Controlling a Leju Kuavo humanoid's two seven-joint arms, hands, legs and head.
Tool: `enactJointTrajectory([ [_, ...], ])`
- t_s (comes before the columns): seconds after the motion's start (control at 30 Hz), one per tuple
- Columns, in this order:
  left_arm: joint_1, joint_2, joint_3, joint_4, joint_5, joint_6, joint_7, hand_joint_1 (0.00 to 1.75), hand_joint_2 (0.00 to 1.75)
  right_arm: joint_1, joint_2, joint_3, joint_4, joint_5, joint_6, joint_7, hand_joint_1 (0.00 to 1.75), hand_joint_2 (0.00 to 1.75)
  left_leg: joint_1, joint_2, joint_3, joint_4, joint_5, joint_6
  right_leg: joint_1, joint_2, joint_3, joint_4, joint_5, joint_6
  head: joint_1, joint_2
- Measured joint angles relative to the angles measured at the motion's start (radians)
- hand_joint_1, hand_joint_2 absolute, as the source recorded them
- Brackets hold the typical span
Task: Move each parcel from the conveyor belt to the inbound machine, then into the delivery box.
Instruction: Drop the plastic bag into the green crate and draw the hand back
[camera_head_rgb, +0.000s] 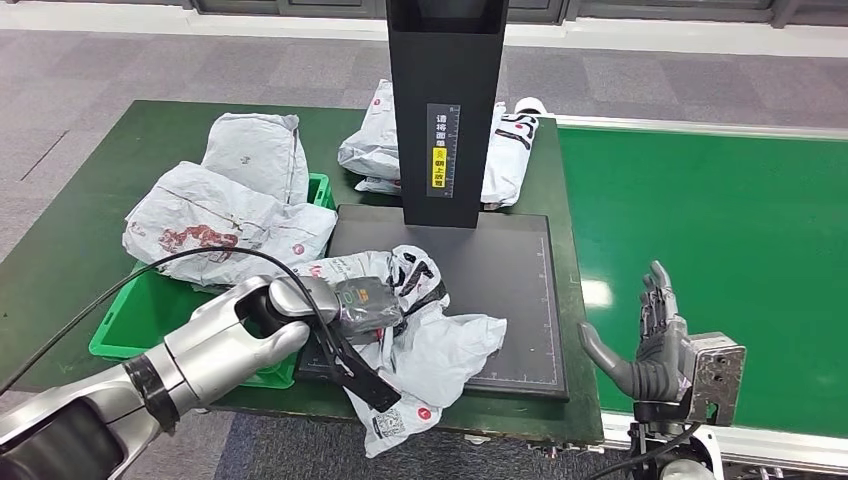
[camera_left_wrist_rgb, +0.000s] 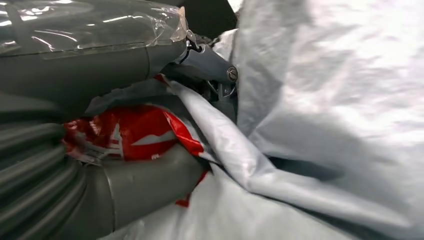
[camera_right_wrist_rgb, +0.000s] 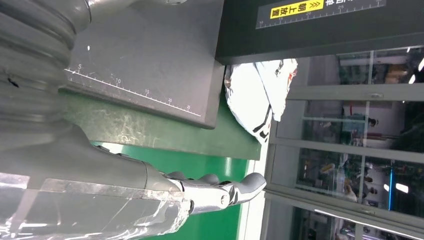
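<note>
The left hand (camera_head_rgb: 355, 305) grips a crumpled white parcel (camera_head_rgb: 440, 345) at the near left corner of the scanner plate (camera_head_rgb: 500, 280), its fingers (camera_left_wrist_rgb: 140, 185) pinching the red-printed plastic. The parcel lies partly on the plate and hangs over the plate's near edge and the edge of the counter (camera_head_rgb: 100, 210). In the left wrist view the fingers are mostly buried in the folds, so how firm the hold is remains hard to judge.

The black post (camera_head_rgb: 445, 100) of the machine rises from the far edge of the plate. Behind the post lies another white parcel (camera_head_rgb: 510, 150). Left of the plate sits a green box (camera_head_rgb: 150, 315), with two grey-white parcels (camera_head_rgb: 225, 215) heaped on it.

Right of the plate runs the green belt (camera_head_rgb: 720, 260). Over the belt's near edge the right hand (camera_head_rgb: 650, 345) hangs upright, its fingers (camera_right_wrist_rgb: 225, 192) spread and holding nothing.
</note>
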Motion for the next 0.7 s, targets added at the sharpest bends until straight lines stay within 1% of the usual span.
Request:
enactJointTrajectory([
  [0.13, -0.004, -0.013, -0.008, 0.013, -0.021, 0.024, 0.024, 1.75, 1.75, 0.001, 0.000, 0.000, 0.000, 0.000, -0.011, -0.001, 0.00, 1.75, 0.000, 0.000, 0.000, 0.000, 0.000, 0.000, 0.000, 0.000, 0.000, 0.000, 0.000, 0.000, 0.000, 0.000],
  [0.3, -0.005, -0.031, -0.018, 0.027, -0.092, 0.095, 0.098, 1.75, 1.75, 0.009, 0.000, 0.000, -0.005, -0.001, -0.022, -0.003, 0.00, 1.75, 0.000, 0.000, 0.000, 0.000, 0.000, 0.000, 0.000, 0.000, 0.000, 0.000, 0.000, 0.000, 0.000, 0.000],
  [0.47, -0.005, -0.041, -0.018, 0.039, -0.119, 0.123, 0.126, 1.75, 1.75, 0.014, 0.000, 0.000, -0.010, -0.001, -0.026, -0.004, 0.00, 1.75, 0.000, 0.000, 0.000, 0.000, 0.000, 0.000, 0.000, 0.000, 0.000, 0.000, 0.000, 0.000, 0.000, 0.000],
  [0.53, -0.005, -0.046, -0.015, 0.042, -0.173, 0.188, 0.185, 1.75, 1.75, 0.021, 0.001, -0.001, -0.016, -0.001, -0.033, -0.005, 0.00, 1.75, 0.000, 0.000, 0.000, 0.000, 0.000, 0.000, 0.000, 0.000, 0.000, 0.000, 0.000, 0.000, 0.000, 0.000],
  [0.6, -0.001, -0.052, 0.012, 0.033, -0.259, 0.290, 0.293, 1.75, 1.75, 0.035, 0.005, -0.004, -0.032, 0.000, -0.040, -0.005, 0.00, 1.75, 0.000, -0.001, 0.000, 0.000, 0.000, 0.000, 0.000, 0.000, 0.000, 0.000, 0.000, 0.000, 0.000, 0.000],
  [0.63, 0.002, -0.053, 0.042, 0.017, -0.303, 0.338, 0.351, 1.75, 1.75, 0.043, 0.010, -0.008, -0.043, 0.002, -0.044, -0.005, 0.00, 1.75, 0.000, -0.001, 0.000, 0.000, 0.000, 0.000, 0.000, 0.000, 0.000, 0.000, 0.000, 0.000, 0.000, 0.000],
  [0.7, 0.007, -0.055, 0.119, -0.032, -0.369, 0.398, 0.437, 1.75, 1.75, 0.057, 0.020, -0.017, -0.061, 0.008, -0.048, -0.004, 0.00, 1.75, 0.000, 0.000, -0.001, 0.000, 0.000, 0.000, 0.000, 0.000, -0.001, 0.000, 0.000, 0.000, 0.000, 0.000],
])
